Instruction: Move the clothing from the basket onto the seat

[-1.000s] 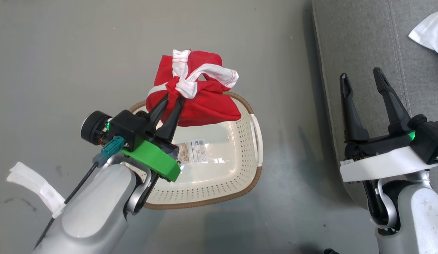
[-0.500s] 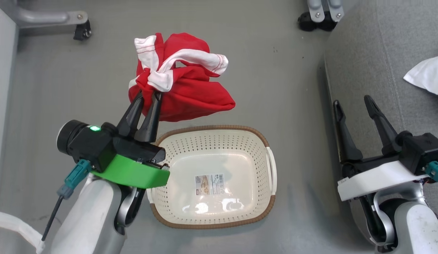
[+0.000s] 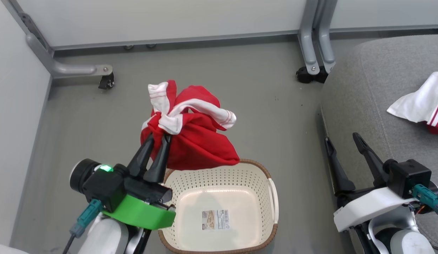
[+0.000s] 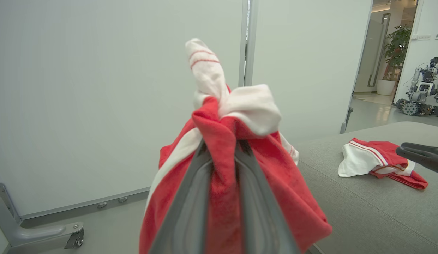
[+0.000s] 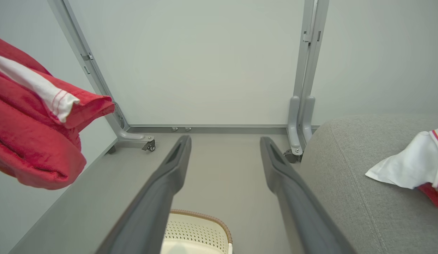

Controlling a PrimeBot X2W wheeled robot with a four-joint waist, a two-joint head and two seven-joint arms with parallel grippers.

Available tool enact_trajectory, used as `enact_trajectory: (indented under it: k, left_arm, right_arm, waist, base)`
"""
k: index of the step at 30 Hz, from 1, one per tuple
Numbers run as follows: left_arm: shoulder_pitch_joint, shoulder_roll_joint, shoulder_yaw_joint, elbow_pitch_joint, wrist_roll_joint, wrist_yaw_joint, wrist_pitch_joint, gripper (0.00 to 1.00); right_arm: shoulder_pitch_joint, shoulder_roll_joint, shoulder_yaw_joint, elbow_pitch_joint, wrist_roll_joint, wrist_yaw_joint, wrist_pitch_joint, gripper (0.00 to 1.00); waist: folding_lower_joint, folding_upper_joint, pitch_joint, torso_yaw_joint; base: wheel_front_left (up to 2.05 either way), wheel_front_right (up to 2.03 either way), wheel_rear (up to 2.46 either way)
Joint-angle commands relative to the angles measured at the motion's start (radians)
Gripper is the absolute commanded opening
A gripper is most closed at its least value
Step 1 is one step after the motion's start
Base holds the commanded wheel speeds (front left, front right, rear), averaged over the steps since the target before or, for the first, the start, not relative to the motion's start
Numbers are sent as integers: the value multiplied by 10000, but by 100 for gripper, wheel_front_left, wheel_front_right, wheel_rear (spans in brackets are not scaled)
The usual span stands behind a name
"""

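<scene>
Grey floor (image 3: 81, 116) under the basket (image 3: 219, 176); left claw (image 3: 159, 135) pinches clothing (image 3: 197, 148), right claw (image 3: 341, 137) spread beside seat (image 3: 374, 88).

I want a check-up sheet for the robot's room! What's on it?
Surface: smooth grey floor.
Job's things: white basket holds no clothes; red-and-white bundle hangs above its far rim; another garment lies on the grey couch.
Clutter: a label sticker inside the basket.
Claws: left claw shut on the bundle; right claw open, empty.
Cables: teal plug and black cable at the left wrist.
Surroundings: white panels on wheeled grey frames.
</scene>
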Motion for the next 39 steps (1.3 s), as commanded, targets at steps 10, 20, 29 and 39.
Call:
enact_trajectory:
  k: [10, 20, 29, 39]
  left_arm:
    - [854, -59, -392, 1, 138, -66, -29, 0]
    - [933, 47, -453, -52, 46, 11, 8, 0]
    - [840, 64, -564, -119, 48, 22, 5, 0]
    - [529, 40, -609, -140, 49, 24, -6, 0]
  right_arm:
    - [869, -18, 120, -210, 310, -14, 243, 100]
    - [957, -19, 196, -211, 400, -14, 290, 100]
    - [875, -18, 415, -286, 338, -14, 363, 100]
    - [-213, -716, 2769, -307, 1226, -11, 842, 100]
  waist:
    - [1, 0, -1240, -25]
    - [1, 0, -1345, -88]
    - [1, 0, -1327, -112]
    - [1, 0, -1155, 38]
  base:
    - [0, 0, 0]
    - [0, 0, 0]
    - [0, 0, 0]
    - [0, 0, 0]
